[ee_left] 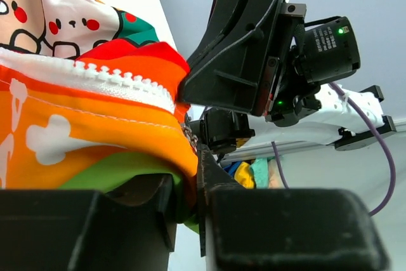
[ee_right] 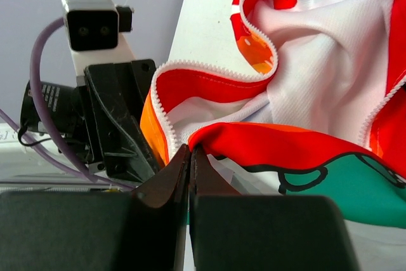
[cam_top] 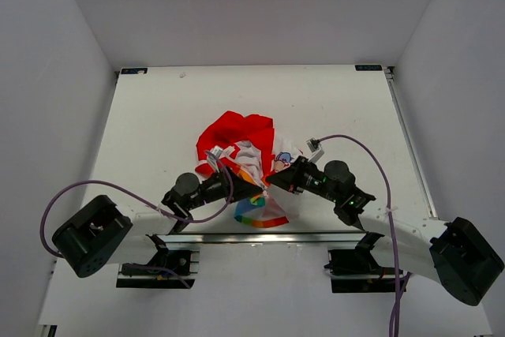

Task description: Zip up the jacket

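There is one jacket point(cam_top: 237, 141) on one white table point(cam_top: 158, 116), and I count two arms, the left arm point(cam_top: 189, 187) and the right arm point(cam_top: 339, 176), two grippers, the left gripper point(cam_top: 258, 189) and the right gripper point(cam_top: 273, 182), and two purple cables, the left cable point(cam_top: 79, 189) and the right cable point(cam_top: 372, 153).

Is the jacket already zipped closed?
No, the right wrist view shows the jacket open, its white zipper teeth running in two separate rows.
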